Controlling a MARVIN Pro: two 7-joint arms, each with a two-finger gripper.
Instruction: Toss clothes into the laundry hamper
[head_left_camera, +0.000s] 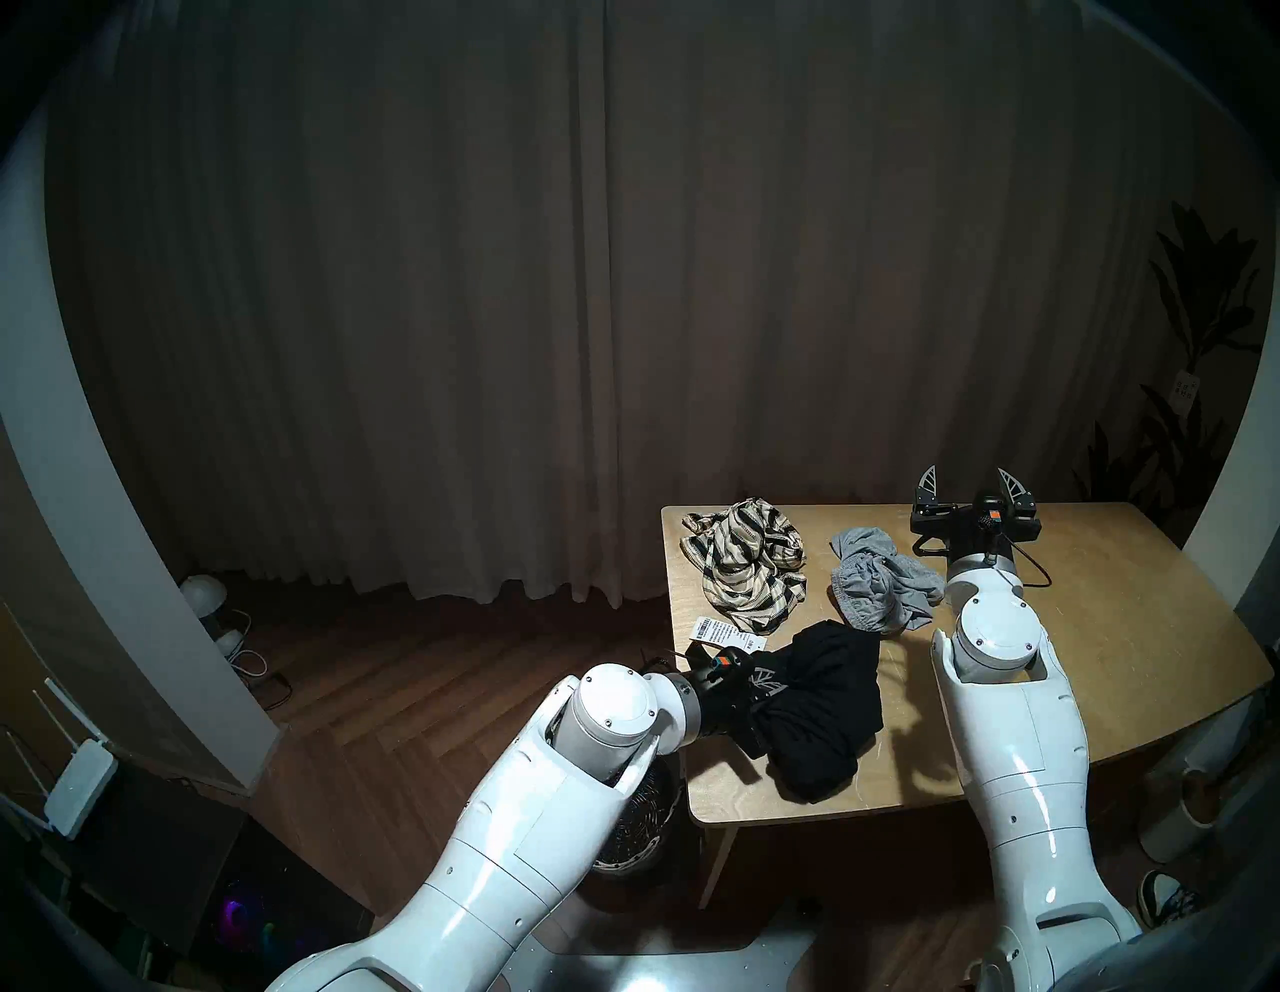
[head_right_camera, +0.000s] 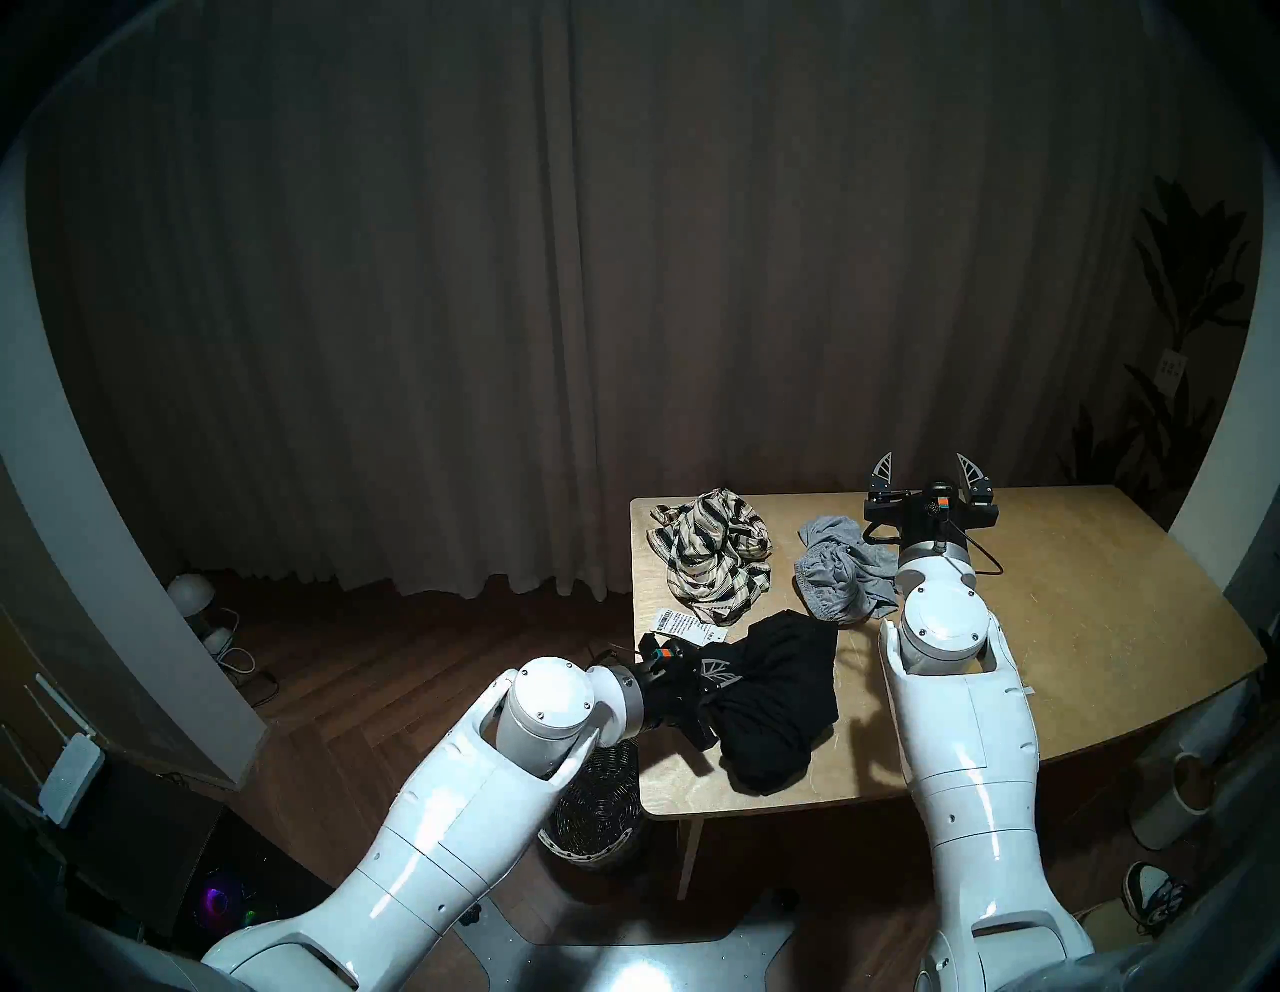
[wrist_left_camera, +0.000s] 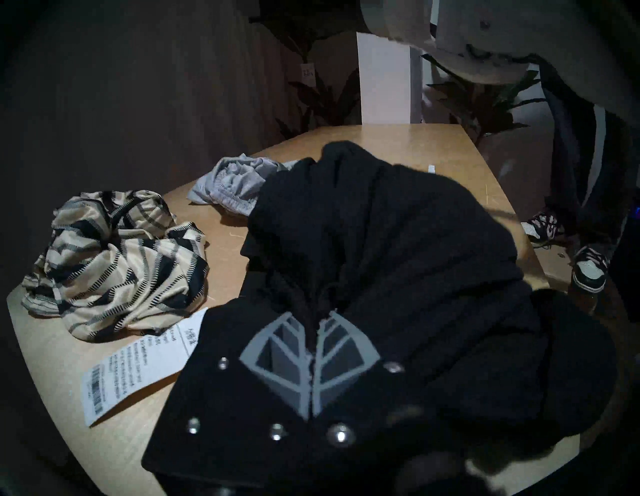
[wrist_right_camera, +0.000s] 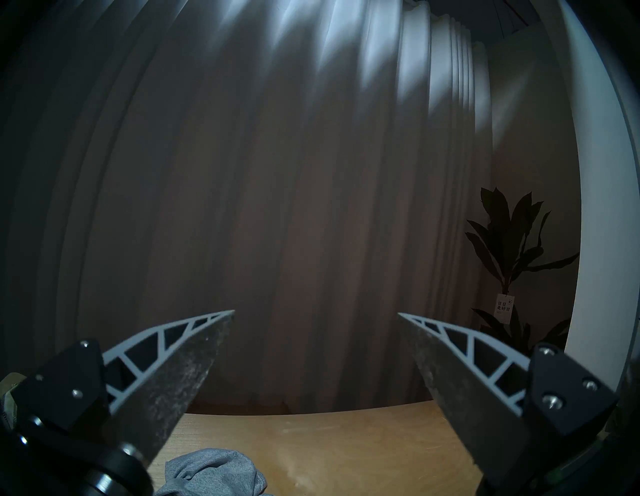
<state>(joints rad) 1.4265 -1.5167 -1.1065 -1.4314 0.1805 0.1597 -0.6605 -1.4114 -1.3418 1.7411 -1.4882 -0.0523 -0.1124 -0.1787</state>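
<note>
My left gripper is shut on the black garment at the table's front left; in the left wrist view the fingertips pinch a fold of the black cloth. The cream striped garment lies at the far left of the table. The light grey garment lies beside it. My right gripper is open and empty, raised over the table's far side just right of the grey garment. The wicker hamper stands on the floor left of the table, partly hidden under my left arm.
A white printed paper card lies at the wooden table's left edge, between the striped and black garments. Curtains hang behind the table. A plant stands at the far right; shoes and a white pot are on the floor at right.
</note>
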